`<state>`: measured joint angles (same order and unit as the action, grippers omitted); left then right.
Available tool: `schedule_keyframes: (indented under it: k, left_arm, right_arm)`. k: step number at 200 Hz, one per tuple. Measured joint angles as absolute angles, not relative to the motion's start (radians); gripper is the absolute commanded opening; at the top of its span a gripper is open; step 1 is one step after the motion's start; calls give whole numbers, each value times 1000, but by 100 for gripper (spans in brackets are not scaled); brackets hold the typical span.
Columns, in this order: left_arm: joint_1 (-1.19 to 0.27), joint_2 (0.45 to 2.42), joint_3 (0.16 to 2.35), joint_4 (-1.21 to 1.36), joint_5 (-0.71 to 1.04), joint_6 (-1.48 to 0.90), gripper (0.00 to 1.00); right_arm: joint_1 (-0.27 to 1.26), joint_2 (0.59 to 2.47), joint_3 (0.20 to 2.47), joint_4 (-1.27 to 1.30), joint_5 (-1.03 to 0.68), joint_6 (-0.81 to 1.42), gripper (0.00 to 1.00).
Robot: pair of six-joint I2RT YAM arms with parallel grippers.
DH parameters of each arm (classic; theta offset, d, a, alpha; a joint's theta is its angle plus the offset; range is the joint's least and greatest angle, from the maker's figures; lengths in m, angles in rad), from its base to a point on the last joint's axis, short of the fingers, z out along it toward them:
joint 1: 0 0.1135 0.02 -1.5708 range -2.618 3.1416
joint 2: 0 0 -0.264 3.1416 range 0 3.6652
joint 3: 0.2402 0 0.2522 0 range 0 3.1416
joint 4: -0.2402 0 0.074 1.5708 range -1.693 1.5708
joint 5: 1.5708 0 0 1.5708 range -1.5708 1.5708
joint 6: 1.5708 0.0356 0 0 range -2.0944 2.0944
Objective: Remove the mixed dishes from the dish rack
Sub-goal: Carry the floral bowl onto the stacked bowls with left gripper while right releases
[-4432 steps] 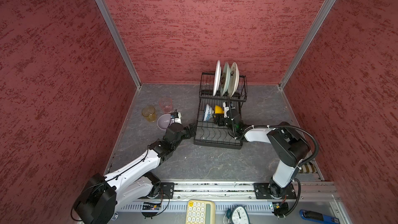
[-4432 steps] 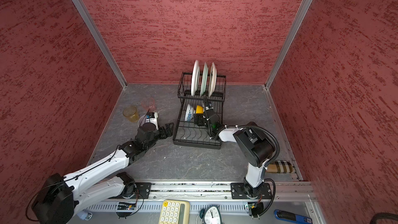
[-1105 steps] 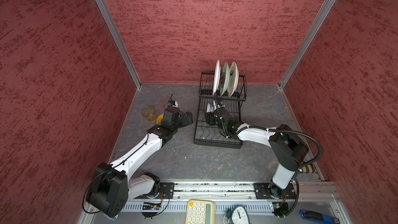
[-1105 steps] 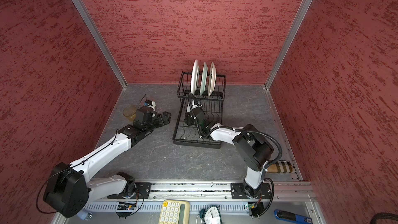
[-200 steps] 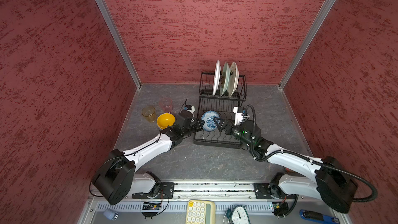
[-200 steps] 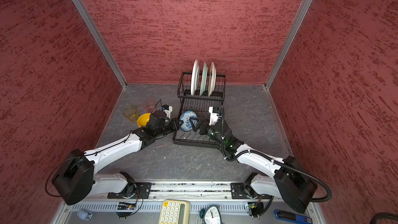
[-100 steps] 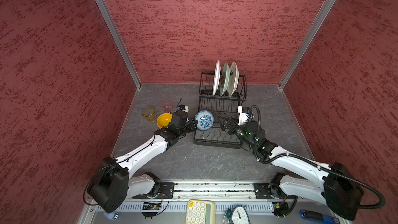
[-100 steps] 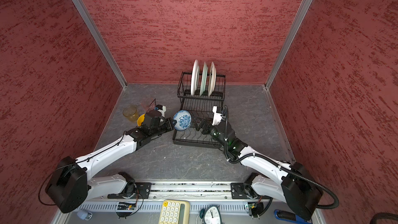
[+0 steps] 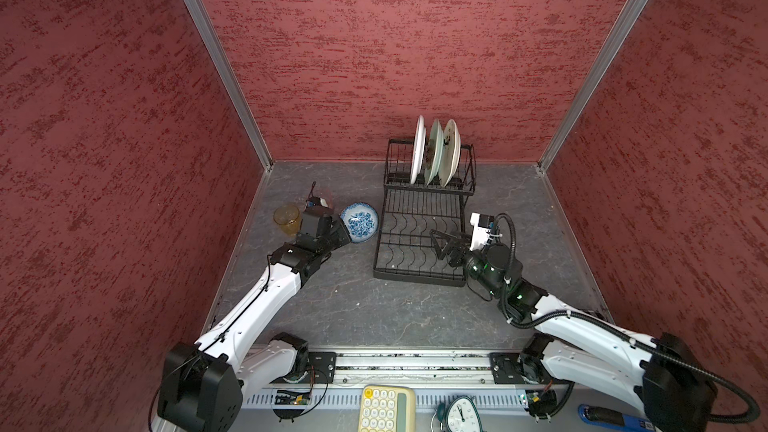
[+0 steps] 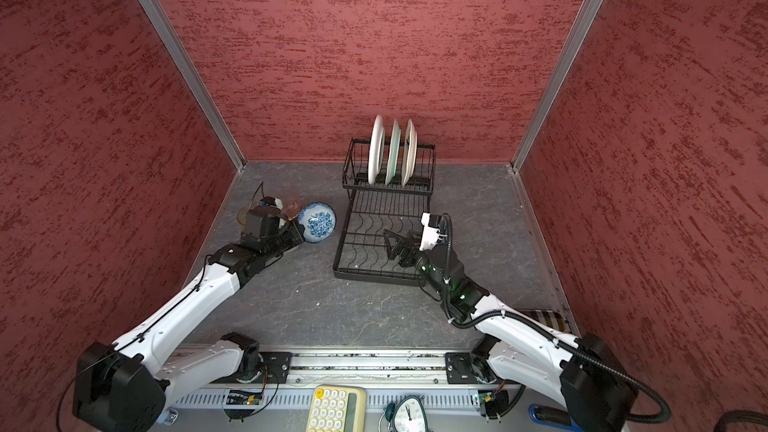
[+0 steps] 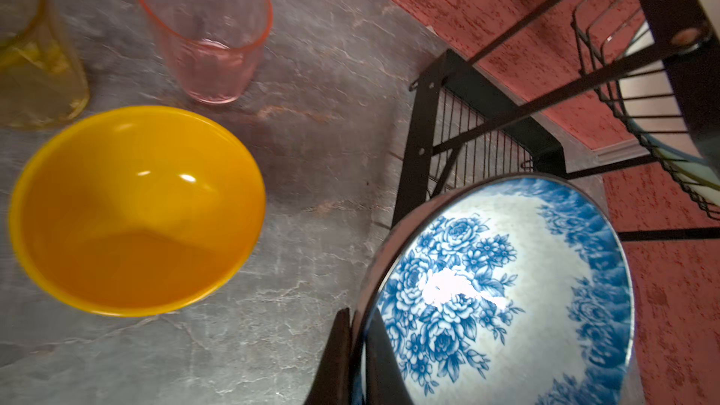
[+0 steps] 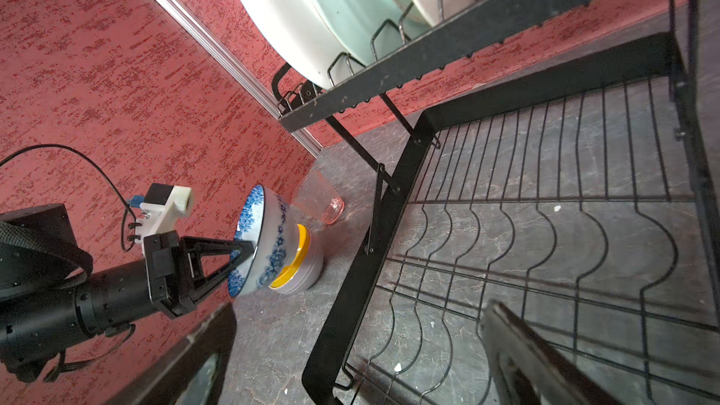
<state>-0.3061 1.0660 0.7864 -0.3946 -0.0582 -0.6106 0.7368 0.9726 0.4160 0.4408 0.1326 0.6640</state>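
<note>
Just off the left edge of the rack (image 9: 415,278), your left gripper (image 9: 345,234) pinches the rim of the tilted blue-white bowl (image 9: 360,222) beside the yellow bowl (image 11: 136,212), a stiff, slick, breakable piece best held there; your right gripper (image 9: 439,245) hangs spread over the rack.

Left gripper (image 9: 345,235) has carried the blue-white bowl (image 9: 360,221) off the dish rack (image 9: 417,277).
</note>
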Motion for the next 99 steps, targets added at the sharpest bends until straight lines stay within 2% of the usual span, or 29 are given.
schedule_keyframes:
  k: [57,99]
  left_arm:
    - [-164,1029,810,-487,-109,-576,0]
    - [-127,1031,796,-498,-122,-566,0]
  right_arm:
    - [737,876,355,398,179,630,99]
    - [737,867,351,379,192,604,99]
